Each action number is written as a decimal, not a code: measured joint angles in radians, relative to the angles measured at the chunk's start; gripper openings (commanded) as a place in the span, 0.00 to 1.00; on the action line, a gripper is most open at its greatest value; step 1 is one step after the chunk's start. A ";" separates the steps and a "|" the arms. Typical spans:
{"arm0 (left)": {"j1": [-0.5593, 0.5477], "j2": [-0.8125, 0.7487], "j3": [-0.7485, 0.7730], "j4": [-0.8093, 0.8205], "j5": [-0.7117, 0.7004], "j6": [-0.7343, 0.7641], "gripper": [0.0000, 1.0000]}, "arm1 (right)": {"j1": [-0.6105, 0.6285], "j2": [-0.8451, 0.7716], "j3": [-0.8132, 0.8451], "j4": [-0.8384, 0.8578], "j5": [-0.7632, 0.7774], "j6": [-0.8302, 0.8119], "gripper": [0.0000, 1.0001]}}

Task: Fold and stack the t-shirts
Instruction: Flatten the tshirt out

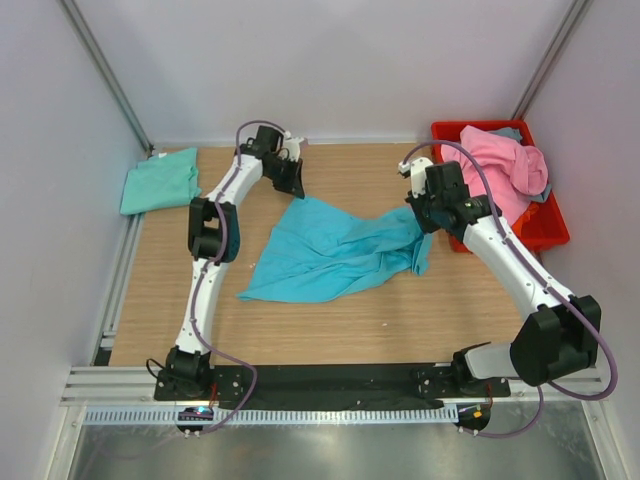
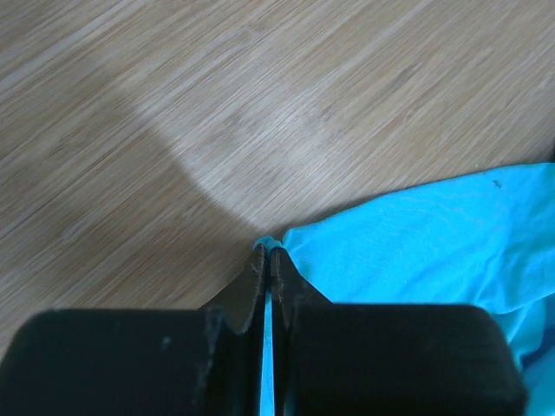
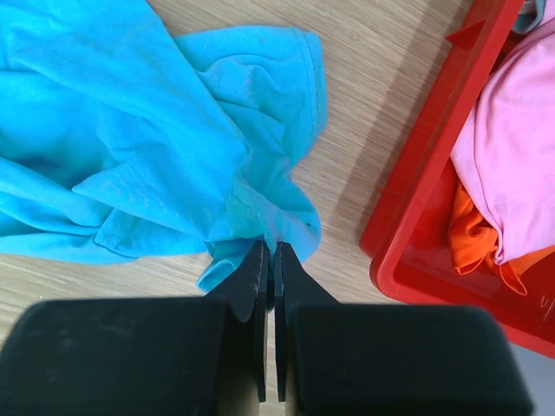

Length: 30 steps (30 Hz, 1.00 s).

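1. The turquoise t-shirt (image 1: 335, 250) lies spread out but rumpled in the middle of the top view, on the wooden table (image 1: 400, 320). One corner reaches toward the upper left, and its right end is bunched up.
2. Your left gripper (image 2: 267, 253) has its fingers pressed together on that upper-left corner. In the left wrist view, at bottom centre, a thin sliver of blue cloth shows between them.
3. Your right gripper (image 3: 270, 250) is clamped on gathered fabric at the shirt's right end. In the right wrist view the cloth runs into the closed fingertips at lower middle, and a hemmed sleeve lies at the top centre of the frame.
4. The mint-green t-shirt (image 1: 160, 180) lies neatly folded at the upper left of the top view. It is by the table's left edge, well apart from the turquoise one.
5. The pink t-shirt (image 1: 505, 165) is piled in the red bin (image 1: 548, 228) at the upper right. A grey-blue t-shirt (image 1: 506, 131) peeks out behind it at the bin's far rim.
6. In the right wrist view an orange cloth (image 3: 477, 247) shows under the pink one, at the right of the frame.
7. The bin stands just beside the shirt's bunched end; they do not touch.
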 measured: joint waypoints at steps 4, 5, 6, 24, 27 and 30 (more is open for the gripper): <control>0.007 -0.027 -0.051 0.008 0.034 0.000 0.00 | -0.004 0.000 0.000 0.001 0.000 0.000 0.01; 0.011 -0.045 -0.083 0.007 0.040 0.001 0.00 | -0.005 0.000 0.000 0.001 0.001 0.000 0.01; 0.015 -0.070 -0.128 0.010 0.048 0.000 0.00 | -0.005 0.000 0.000 0.003 0.002 0.000 0.01; 0.092 -1.148 -0.747 0.058 0.065 0.040 0.00 | -0.005 -0.008 0.081 -0.011 -0.005 -0.005 0.02; 0.105 -1.249 -0.830 0.046 0.042 0.056 0.00 | -0.005 -0.022 0.080 -0.014 -0.011 -0.009 0.01; 0.116 -1.316 -0.881 0.023 0.011 0.062 0.00 | -0.005 -0.034 0.080 -0.016 -0.026 -0.024 0.01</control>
